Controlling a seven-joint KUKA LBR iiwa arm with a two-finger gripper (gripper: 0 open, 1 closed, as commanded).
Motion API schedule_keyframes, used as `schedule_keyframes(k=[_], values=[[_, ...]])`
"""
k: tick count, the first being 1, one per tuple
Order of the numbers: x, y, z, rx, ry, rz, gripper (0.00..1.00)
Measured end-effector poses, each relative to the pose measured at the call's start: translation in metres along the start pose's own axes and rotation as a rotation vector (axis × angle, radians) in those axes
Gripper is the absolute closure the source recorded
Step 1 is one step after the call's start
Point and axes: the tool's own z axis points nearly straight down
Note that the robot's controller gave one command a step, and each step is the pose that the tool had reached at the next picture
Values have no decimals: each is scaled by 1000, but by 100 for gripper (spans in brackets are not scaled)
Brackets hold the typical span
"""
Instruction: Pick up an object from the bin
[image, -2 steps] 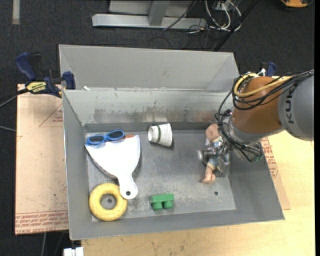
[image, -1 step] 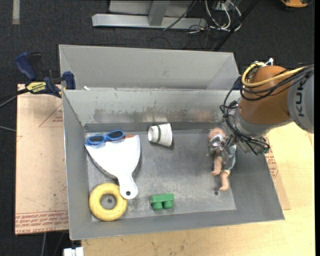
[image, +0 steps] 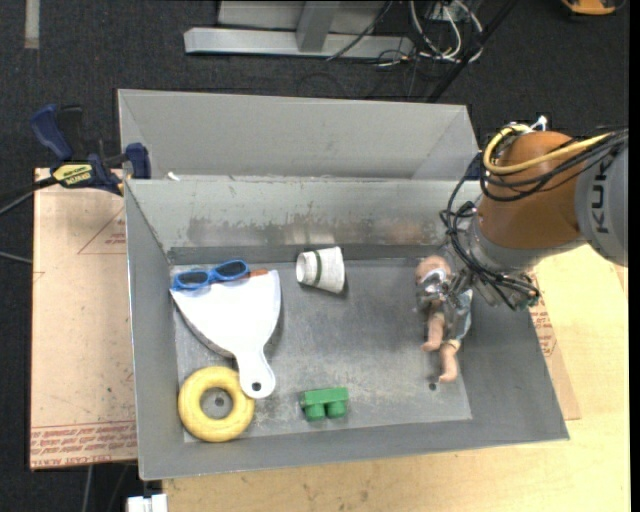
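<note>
I record a dark speckled carpet (image: 70, 40) covering the floor around my bin (image: 300, 140). Beyond the bin's far wall, a flat grey metal base (image: 300, 38) lies on the carpet. Just right of it, a tangle of black and pale cables (image: 440, 35) runs across the floor.

Honestly the pincer (image: 455, 308) is pretty much lost under the arm's orange cover (image: 530, 195) and cables (image: 500, 285), it blocks the middle of the little pink doll (image: 447, 362) near the bin (image: 510, 380) right wall, and the arm runs off the right edge.
</note>
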Motion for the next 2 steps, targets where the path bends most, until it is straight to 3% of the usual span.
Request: schedule_keyframes(k=[1,2], values=[[4,-4,-14,-1,-1,-1,100],[8,2,-54,-3,1,-2,100]])
